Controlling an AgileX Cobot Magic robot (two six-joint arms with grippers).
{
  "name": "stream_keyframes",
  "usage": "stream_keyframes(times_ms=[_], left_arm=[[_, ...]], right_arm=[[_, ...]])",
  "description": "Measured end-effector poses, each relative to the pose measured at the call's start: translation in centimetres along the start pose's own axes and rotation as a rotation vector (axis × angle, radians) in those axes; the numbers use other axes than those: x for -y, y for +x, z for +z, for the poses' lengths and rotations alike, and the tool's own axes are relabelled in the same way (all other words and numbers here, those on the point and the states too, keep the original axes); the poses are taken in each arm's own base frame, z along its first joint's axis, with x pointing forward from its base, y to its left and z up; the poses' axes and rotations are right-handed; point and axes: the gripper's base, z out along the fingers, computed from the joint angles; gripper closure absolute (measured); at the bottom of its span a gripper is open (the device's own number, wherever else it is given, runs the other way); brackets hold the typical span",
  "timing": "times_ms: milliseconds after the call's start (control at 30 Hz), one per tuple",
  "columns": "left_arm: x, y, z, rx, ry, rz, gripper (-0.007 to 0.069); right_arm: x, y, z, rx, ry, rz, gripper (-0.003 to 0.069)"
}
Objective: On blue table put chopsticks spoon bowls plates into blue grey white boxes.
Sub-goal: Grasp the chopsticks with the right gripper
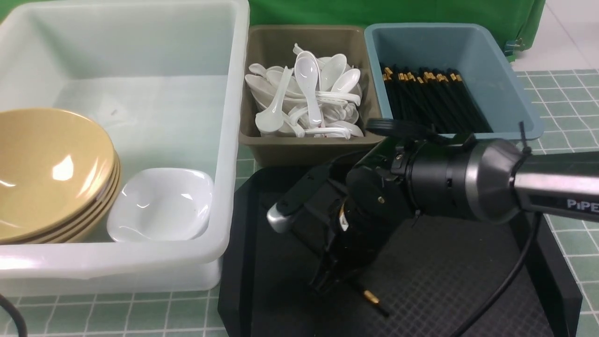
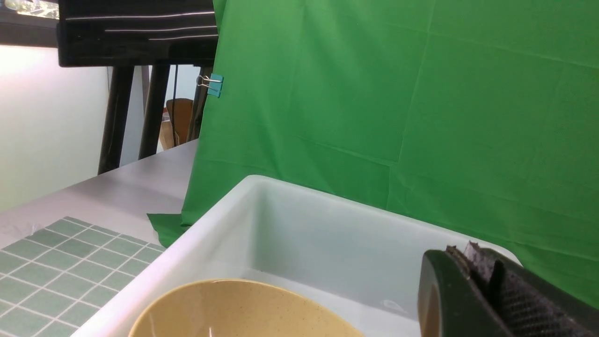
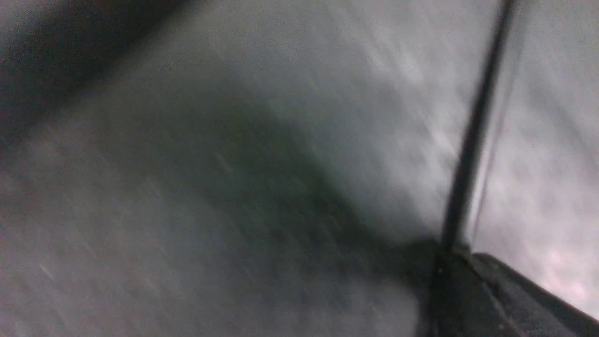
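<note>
A pale blue-green tiled table (image 1: 571, 107) stands in front of a green cloth (image 1: 374, 11), and a black textured tray (image 1: 444, 281) lies on it near the robot. Seen against that tray is 1 black chopstick (image 1: 373, 298), its gold-banded end poking out just beside the right gripper (image 1: 330, 283). The jaws are pressed together on the stick. The blurred right wrist view shows the thin shaft running out from between them. Whether it has left the tray I cannot tell.

Behind the tray stand 3 boxes:
- The dusty blue box (image 1: 529, 121) holds a row of chopsticks (image 1: 435, 100).
- The olive-grey box (image 1: 304, 150) is heaped with white soup spoons (image 1: 306, 93).
- The large translucent white box (image 1: 229, 140), to the left, holds stacked tan bowls (image 1: 47, 173) and a white dish (image 1: 161, 203).

The left gripper (image 2: 486, 285) is closed on nothing and hangs over the white box.

The step in hand looks like the pick-up of the only loose piece showing on the tray. Next the right gripper opens and grips the stick again, then comes a lift clear, a carry over the blue box's near rim, and a low release in line with the row. The grip seems close to 1 end, so the stick may swing.
</note>
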Motion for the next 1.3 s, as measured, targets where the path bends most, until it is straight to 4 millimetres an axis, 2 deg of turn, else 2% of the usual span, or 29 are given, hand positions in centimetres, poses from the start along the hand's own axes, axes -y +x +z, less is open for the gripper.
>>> stream_keyframes(times_ms=[167, 300, 367, 533, 600, 700, 833, 933, 1000, 1067, 1200, 1300], left_arm=[[0.0, 0.0, 0.0, 0.0, 0.0, 0.0, 0.0622], [0.0, 0.0, 0.0, 0.0, 0.0, 0.0, 0.0622], [0.0, 0.0, 0.0, 0.0, 0.0, 0.0, 0.0622], [0.0, 0.0, 0.0, 0.0, 0.0, -0.001, 0.0622], [0.0, 0.0, 0.0, 0.0, 0.0, -0.001, 0.0622], [0.0, 0.0, 0.0, 0.0, 0.0, -0.003, 0.0622], [0.0, 0.0, 0.0, 0.0, 0.0, -0.002, 0.0622], [0.0, 0.0, 0.0, 0.0, 0.0, -0.002, 0.0622], [0.0, 0.0, 0.0, 0.0, 0.0, -0.002, 0.0622], [0.0, 0.0, 0.0, 0.0, 0.0, -0.002, 0.0622], [0.0, 0.0, 0.0, 0.0, 0.0, -0.001, 0.0622], [0.0, 0.0, 0.0, 0.0, 0.0, -0.001, 0.0622]], right_arm=[[0.1, 0.3, -2.8, 0.024, 0.005, -0.041, 0.0624], [0.4, 0.7, -2.8, -0.019, 0.001, -0.043, 0.0613], [0.8, 0.8, -2.3, -0.035, 0.001, -0.03, 0.0582], [1.2, 1.1, -0.6, -0.096, -0.016, -0.009, 0.0394], [1.1, 1.2, -0.2, -0.106, -0.032, 0.001, 0.0354], [0.9, 1.2, 0.3, -0.118, -0.051, -0.011, 0.033], [0.8, 1.2, 0.9, -0.13, -0.071, -0.045, 0.0358], [0.8, 1.1, 1.1, -0.132, -0.065, -0.059, 0.0431], [0.8, 1.1, 1.1, -0.133, -0.064, -0.067, 0.0527], [0.8, 1.1, 1.0, -0.135, -0.068, -0.072, 0.0572], [0.8, 1.3, 0.4, -0.147, -0.074, -0.08, 0.0571], [1.1, 1.9, -2.2, -0.158, -0.048, -0.118, 0.0571]])
